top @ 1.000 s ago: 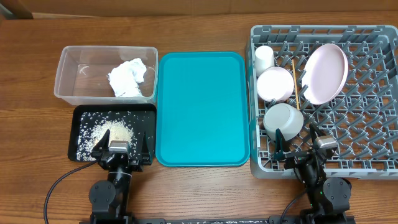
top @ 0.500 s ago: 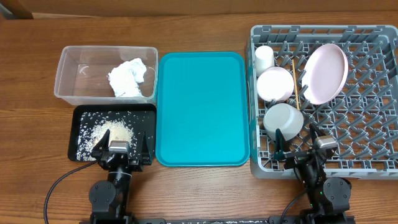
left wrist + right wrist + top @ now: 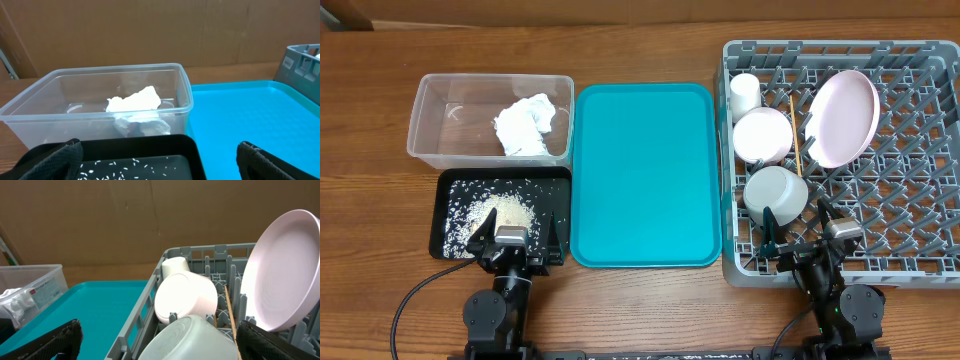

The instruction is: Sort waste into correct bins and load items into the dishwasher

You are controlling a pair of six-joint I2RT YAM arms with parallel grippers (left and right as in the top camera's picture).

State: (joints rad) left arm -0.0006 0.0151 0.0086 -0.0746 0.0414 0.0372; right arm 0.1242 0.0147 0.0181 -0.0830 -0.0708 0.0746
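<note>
Jaws of the left gripper (image 3: 516,230) stand spread fully apart with nothing between them. It sits at the near edge of the brown wooden table (image 3: 650,40), over the near rim of the shallow black rectangular tray (image 3: 438,215). Loose white rice grains (image 3: 500,210) lie in that tray: one heap just ahead of the gripper, with scattered grains around it. Just beyond the black tray stands the clear rectangular plastic tub (image 3: 440,105), holding one crumpled white paper tissue (image 3: 527,125) toward its right end. To the right of both lies the flat teal tray (image 3: 645,175).

The right gripper (image 3: 800,228) is likewise wide open and empty, over the near left corner of the large square grey plastic dish rack (image 3: 910,230). Just ahead of it among the pegs rests one round grey-white bowl (image 3: 776,190). Behind that comes a second bowl, the round pale pink bowl (image 3: 762,134), then one small white cup (image 3: 746,93) at the rack's far left corner. One round pale pink plate (image 3: 843,118) leans on edge to the right of the bowls. Between the pink bowl and the plate runs a thin wooden chopstick (image 3: 795,135); whether this is one stick or two lying together cannot be told.
</note>
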